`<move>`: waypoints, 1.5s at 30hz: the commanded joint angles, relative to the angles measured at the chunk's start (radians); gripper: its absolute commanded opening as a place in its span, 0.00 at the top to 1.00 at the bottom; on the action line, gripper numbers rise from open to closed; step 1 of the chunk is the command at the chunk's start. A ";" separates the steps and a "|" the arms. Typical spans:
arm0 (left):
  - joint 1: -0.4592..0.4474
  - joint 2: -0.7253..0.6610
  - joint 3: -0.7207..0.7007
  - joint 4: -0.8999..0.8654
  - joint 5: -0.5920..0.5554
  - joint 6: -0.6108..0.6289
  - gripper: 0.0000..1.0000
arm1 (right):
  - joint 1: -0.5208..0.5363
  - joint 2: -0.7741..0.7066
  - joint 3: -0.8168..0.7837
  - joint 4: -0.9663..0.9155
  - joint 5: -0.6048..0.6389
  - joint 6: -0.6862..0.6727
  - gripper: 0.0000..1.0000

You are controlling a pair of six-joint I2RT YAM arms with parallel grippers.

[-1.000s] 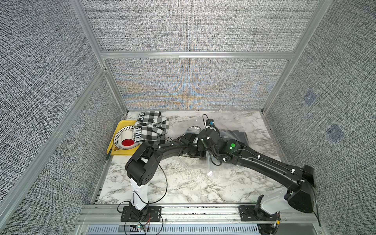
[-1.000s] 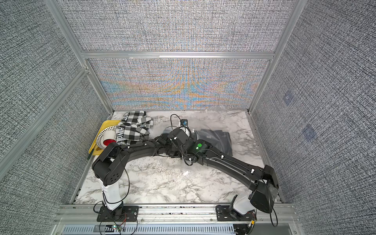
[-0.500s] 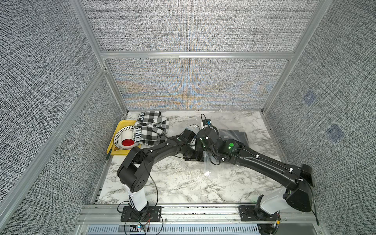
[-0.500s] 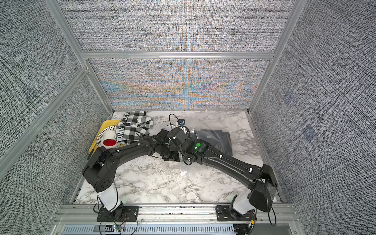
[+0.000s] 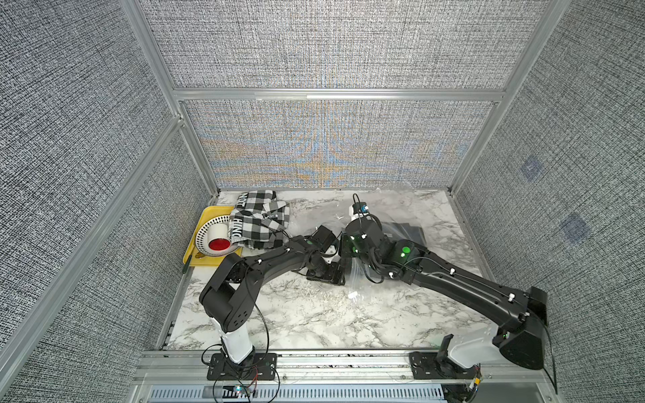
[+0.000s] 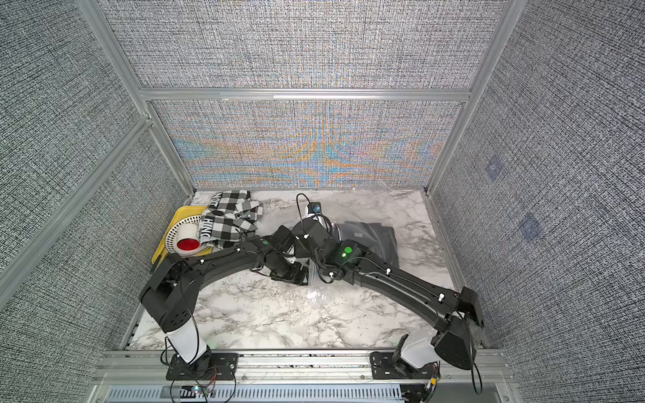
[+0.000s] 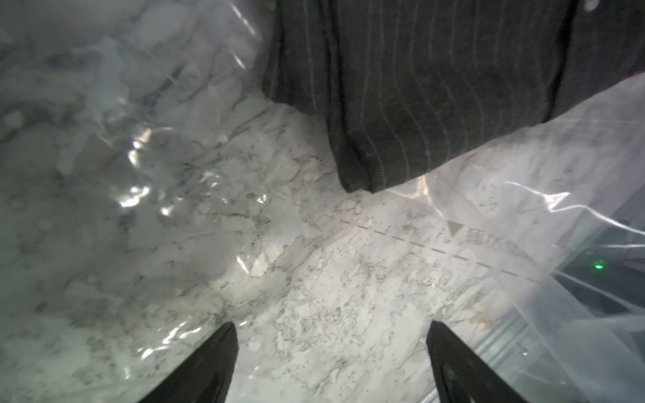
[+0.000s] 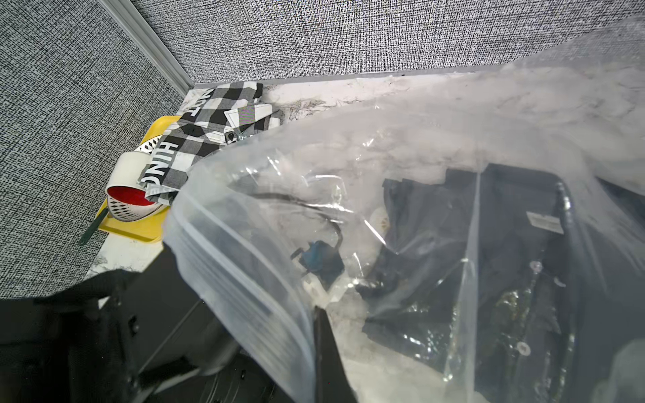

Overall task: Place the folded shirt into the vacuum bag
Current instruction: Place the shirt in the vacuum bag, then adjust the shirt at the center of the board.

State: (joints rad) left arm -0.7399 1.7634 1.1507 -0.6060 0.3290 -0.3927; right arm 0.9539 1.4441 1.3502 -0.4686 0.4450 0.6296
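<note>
The vacuum bag is clear crinkly plastic spread from the table's middle to the back right. Its zip-seal edge is lifted, and a flap with a small white clip hangs down. My right gripper is shut on that edge. The folded shirt, dark with thin pinstripes, lies flat inside the bag. In the left wrist view my left gripper is open and empty, low over the bag's bottom sheet. It stops short of the shirt's near corner. In both top views the crossed wrists hide the right gripper's fingertips.
A black-and-white checked shirt lies at the back left, draped over a white perforated bowl holding a white cup with a red inside on a yellow tray. Grey walls close the back and both sides. Bare marble table lies in front of the arms.
My left arm's elbow has swung out to the left and its wrist has shifted slightly toward the front. The right arm has stayed still with the bag's edge in it.
</note>
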 commanded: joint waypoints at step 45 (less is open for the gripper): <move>0.081 -0.457 -0.177 0.032 -0.509 -0.239 0.11 | -0.323 0.060 -0.166 0.146 -0.150 -0.165 1.00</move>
State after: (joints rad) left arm -0.6697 1.2915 0.9546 -0.5571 -0.1947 -0.6113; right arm 0.6594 1.5280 1.2041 -0.3241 0.2661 0.4969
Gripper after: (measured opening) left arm 0.893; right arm 0.050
